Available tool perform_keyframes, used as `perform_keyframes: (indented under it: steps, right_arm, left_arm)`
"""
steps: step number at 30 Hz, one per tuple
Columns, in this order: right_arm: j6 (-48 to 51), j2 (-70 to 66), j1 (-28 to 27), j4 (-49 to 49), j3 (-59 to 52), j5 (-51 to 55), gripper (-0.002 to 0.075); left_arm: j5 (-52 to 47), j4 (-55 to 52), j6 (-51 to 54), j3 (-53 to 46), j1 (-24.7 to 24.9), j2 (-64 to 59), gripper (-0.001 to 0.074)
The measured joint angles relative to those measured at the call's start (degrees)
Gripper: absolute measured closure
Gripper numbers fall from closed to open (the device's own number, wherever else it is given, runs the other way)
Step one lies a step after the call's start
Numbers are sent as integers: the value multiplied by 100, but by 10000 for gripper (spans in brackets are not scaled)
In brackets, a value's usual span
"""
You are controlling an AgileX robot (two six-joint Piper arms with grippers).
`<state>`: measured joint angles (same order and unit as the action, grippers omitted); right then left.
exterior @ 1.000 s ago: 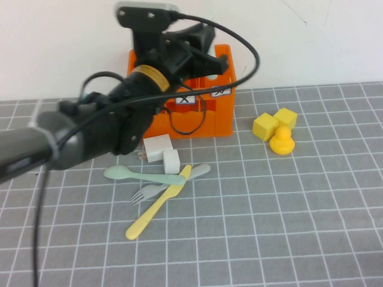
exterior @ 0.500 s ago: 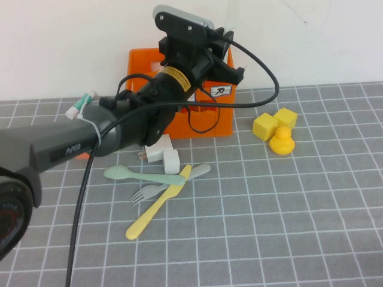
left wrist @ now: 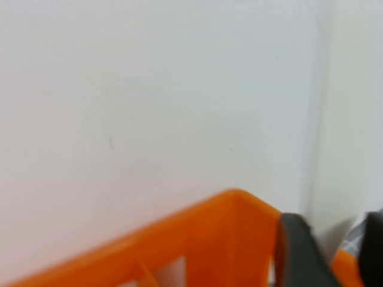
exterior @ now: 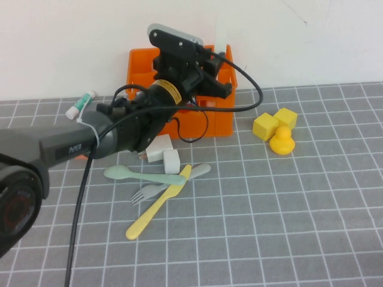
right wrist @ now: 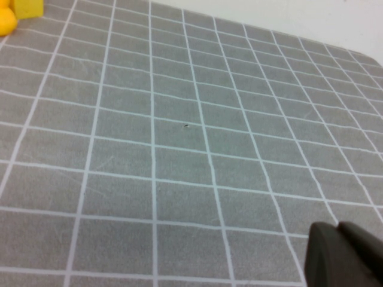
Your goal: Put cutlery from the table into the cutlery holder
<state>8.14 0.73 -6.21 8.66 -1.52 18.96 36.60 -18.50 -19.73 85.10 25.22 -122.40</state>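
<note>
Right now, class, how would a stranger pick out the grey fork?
Start at the bright orange plastic crate, under the left gripper. Below it on the grey gridded table lies crossed cutlery. The small grey plastic fork is the only pronged piece, beneath the long yellow plastic knife.

1. The left arm [exterior: 119, 128] covers most of the front of the cutlery holder [exterior: 222, 116], so its white labels cannot be read.
2. The left gripper [exterior: 215, 57] sits over the holder's back corner; its fingers can be made out.
3. The right gripper [right wrist: 344, 254] is cut off by the picture's edge.

No legible text; white label [exterior: 208, 102] on orange cutlery holder [exterior: 219, 122] unreadable.
</note>
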Motion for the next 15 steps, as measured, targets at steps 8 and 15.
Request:
perform_keyframes:
  steps: [8,15]
  right_arm:
    - [0,0,0,0,0,0,729]
    - [0,0,0,0,0,0,729]
  left_arm:
    - [-1014,-1142,-1221,0,0,668,431]
    - [-1260,-4956,-4790,-656,88,2394,710]
